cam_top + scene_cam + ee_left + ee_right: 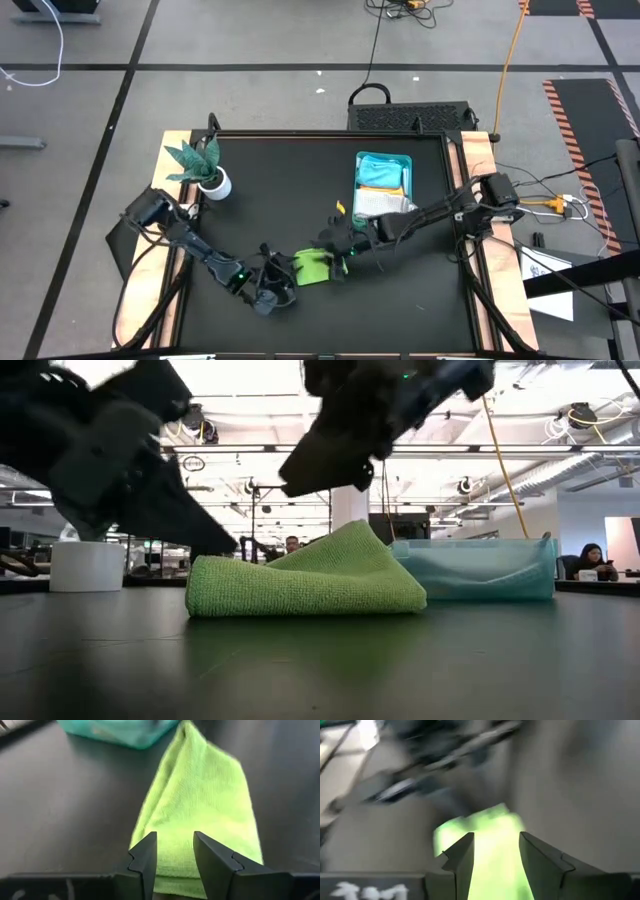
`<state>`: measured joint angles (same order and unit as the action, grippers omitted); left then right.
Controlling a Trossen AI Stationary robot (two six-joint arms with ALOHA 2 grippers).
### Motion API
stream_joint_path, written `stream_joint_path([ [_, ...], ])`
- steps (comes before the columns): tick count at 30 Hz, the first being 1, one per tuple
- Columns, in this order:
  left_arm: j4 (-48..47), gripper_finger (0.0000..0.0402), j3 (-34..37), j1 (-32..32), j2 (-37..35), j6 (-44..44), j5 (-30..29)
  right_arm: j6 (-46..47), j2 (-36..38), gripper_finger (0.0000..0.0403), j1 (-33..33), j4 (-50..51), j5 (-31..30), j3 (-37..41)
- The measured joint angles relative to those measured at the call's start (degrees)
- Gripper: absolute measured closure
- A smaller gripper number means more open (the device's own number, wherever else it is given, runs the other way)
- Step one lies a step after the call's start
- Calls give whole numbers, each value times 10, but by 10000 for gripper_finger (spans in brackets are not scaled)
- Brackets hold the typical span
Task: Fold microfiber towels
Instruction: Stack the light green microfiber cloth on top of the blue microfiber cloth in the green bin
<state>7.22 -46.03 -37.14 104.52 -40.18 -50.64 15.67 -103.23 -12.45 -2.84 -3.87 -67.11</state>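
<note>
A lime green towel (312, 266) lies folded on the black table near its middle; in the low view the lime green towel (305, 585) rests flat, with a raised ridge in the middle. My left gripper (175, 851) stands open just over the towel's left end, and I see nothing between its fingers. My right gripper (495, 851) is open too. In the low view my right gripper (292, 488) hangs clear above the towel. A pale blue towel (380, 172) and a white-grey towel (380, 203) lie folded in the teal tray (405, 160).
The teal tray (480, 570) stands at the back right of the table, just beyond the green towel. A small plant in a white pot (208, 175) stands at the far left. A small yellow piece (340, 208) lies left of the tray.
</note>
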Motion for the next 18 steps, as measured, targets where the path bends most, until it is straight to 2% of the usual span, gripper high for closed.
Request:
stream_joint_path([
  [4,1,270,0,15,14,6,18,0,-1,273,-33,16,4,9],
  [8,0,270,0,23,26,6,26,40,-8,303,-39,-43,-72,66],
  [11,7,270,0,21,26,9,25,72,-7,328,-36,-123,-140,130],
  [14,29,270,0,15,20,32,20,91,-9,349,-30,-206,-148,190],
  [18,57,270,-2,16,7,81,17,101,-12,373,-29,-295,-197,242],
])
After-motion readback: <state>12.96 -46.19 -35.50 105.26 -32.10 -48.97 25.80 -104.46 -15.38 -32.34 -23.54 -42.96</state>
